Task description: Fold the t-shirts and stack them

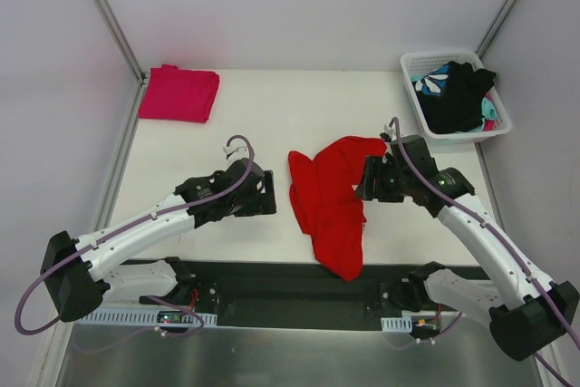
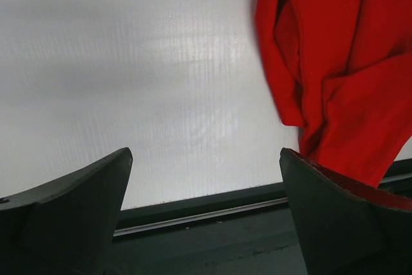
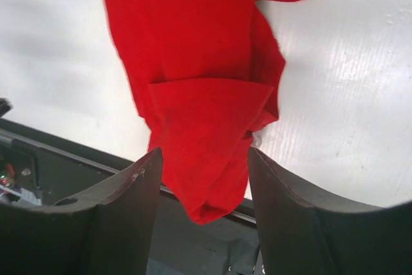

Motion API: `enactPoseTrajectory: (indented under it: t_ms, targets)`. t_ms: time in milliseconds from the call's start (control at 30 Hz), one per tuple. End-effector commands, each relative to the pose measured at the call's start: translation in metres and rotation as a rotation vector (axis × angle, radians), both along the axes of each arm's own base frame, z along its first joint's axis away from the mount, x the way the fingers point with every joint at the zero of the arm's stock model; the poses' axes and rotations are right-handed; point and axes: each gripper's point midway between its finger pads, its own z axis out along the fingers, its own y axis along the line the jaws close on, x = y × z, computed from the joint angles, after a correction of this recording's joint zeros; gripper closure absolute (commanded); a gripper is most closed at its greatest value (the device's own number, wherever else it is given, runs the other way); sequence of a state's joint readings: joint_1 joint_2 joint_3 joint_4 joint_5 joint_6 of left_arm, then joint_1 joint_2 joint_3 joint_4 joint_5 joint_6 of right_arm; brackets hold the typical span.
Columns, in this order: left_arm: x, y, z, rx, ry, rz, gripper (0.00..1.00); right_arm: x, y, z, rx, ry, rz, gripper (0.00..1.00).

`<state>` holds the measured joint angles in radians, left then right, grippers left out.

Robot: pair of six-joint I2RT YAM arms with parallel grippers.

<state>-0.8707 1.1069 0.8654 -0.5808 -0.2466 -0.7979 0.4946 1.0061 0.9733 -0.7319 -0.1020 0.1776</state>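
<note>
Right wrist view shows right gripper (image 3: 205, 156) parted astride red t-shirt (image 3: 193, 43); left gripper (image 2: 206, 152) spread wide, empty.

Soft cloth red t-shirt (image 1: 328, 206); matt table (image 1: 272, 115)

Both white arms (image 1: 136, 231) have black joints and purple cables (image 1: 239, 139).

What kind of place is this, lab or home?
Probably a lab test cell, not a home: white walls on metal struts box in the table; the left arm and right arm are bolted to its near edge; a basket of clothes and a folded pink t-shirt look staged.
</note>
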Motion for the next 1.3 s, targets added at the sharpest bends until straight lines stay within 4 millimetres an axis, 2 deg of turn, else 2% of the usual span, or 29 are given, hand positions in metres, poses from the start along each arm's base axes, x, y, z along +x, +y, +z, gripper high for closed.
enactPoseTrajectory:
  t_ms: [0,200,400,767,1000,1267]
  targets:
    - [0.008,-0.001,0.011,0.005,-0.045,-0.003,0.01,0.015,-0.013,-0.018,-0.04,-0.008,-0.045,0.43]
    - [0.007,-0.001,0.01,0.006,-0.041,-0.003,0.01,0.024,-0.01,-0.045,-0.063,0.065,-0.042,0.5]
    - [0.006,0.0,0.011,0.005,-0.046,-0.009,0.01,0.023,0.0,-0.055,-0.033,0.108,-0.028,0.53]
    - [0.008,-0.003,0.013,0.006,-0.046,-0.022,0.01,0.018,-0.013,-0.082,-0.077,0.147,-0.052,0.55]
    - [0.008,-0.003,0.014,0.006,-0.049,-0.025,0.01,0.02,-0.005,-0.102,-0.045,0.214,-0.056,0.59]
    - [0.008,-0.002,0.016,0.005,-0.051,-0.021,0.01,0.022,0.0,-0.111,-0.037,0.238,-0.055,0.6]
